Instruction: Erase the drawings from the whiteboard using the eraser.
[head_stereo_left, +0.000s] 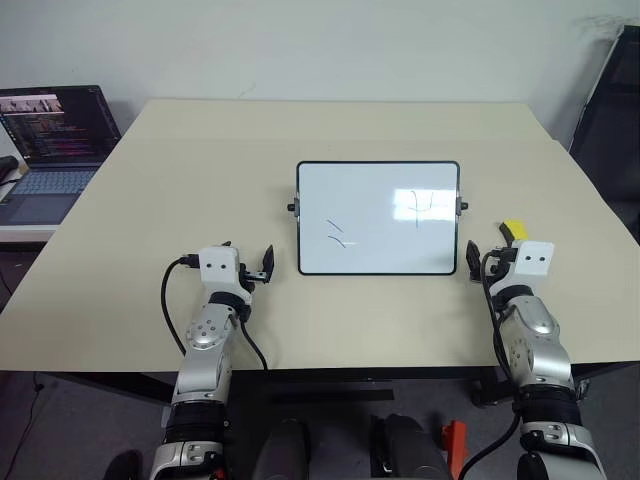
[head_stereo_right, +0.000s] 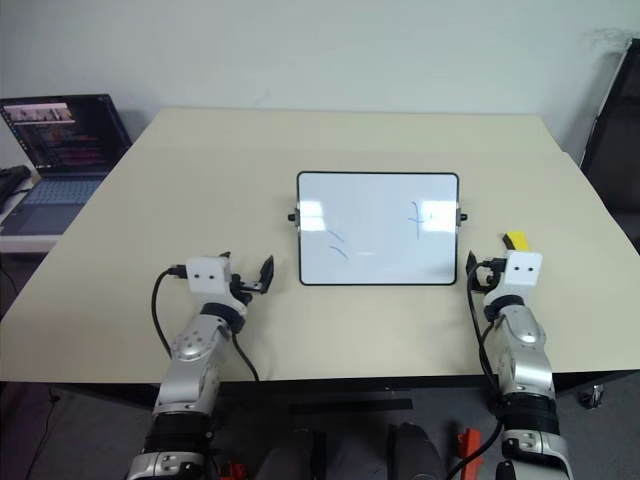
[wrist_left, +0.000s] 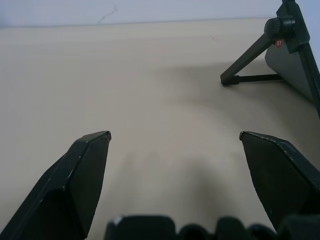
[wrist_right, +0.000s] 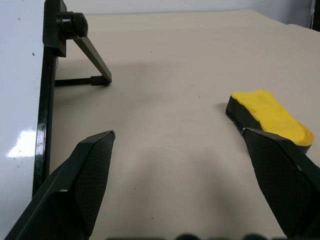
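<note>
The eraser (head_stereo_left: 513, 229) is partly hidden in the head views behind the right pincer (head_stereo_left: 484, 254); the right wrist view shows it more fully (wrist_right: 267, 114), a yellow block with a dark underside, one end covered by a finger (wrist_right: 287, 187). The laptop (head_stereo_left: 55, 145) is cut off at the left edge of the view. A dark object (head_stereo_left: 612, 120) at the far right is cut off and cannot be identified. The drawings (head_stereo_left: 341, 236) are faint; glare on the board obscures their detail.

Count: one whiteboard (head_stereo_left: 378, 217), one eraser, one laptop, two pincers. Two groups of marks are visible on the board: short slanted strokes at lower left and a cross-like figure (head_stereo_left: 419, 206) at upper right.

The whiteboard stands tilted on its props near the middle of the desk (head_stereo_left: 180, 180). The eraser lies on the desk just beside the board's right short side.

The right pincer is spread wide, holding nothing, with the eraser just ahead of one finger. The left pincer (head_stereo_left: 252, 268) is also spread wide and empty, above bare desk near the board's left lower corner.
</note>
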